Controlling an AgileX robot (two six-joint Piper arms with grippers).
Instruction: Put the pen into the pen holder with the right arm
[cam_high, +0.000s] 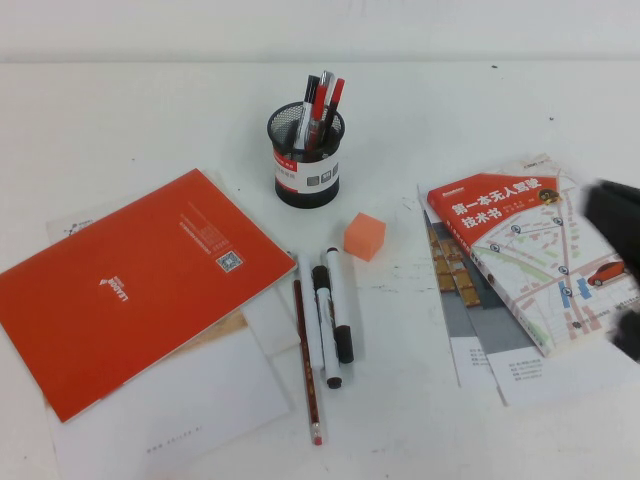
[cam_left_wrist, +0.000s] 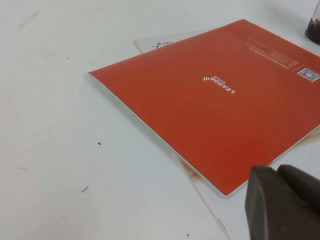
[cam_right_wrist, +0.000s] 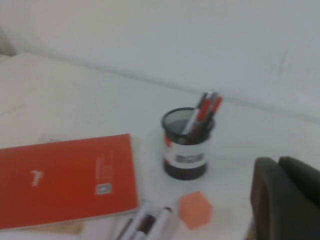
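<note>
A black mesh pen holder (cam_high: 307, 157) with several pens in it stands at the back middle of the table. Three white markers and a dark red pencil (cam_high: 306, 365) lie side by side in front of it. My right gripper (cam_high: 617, 225) is a dark blur at the right edge, over the book and far from the pens. In the right wrist view its fingers (cam_right_wrist: 265, 200) sit together and empty, facing the pen holder (cam_right_wrist: 186, 150) and the markers (cam_right_wrist: 150, 222). My left gripper (cam_left_wrist: 278, 202) is shut and empty beside the red notebook (cam_left_wrist: 215, 100).
An orange cube (cam_high: 364, 236) sits between the holder and the markers. A red notebook (cam_high: 130, 285) on white papers fills the left. A map-covered book (cam_high: 525, 250) on papers lies at the right.
</note>
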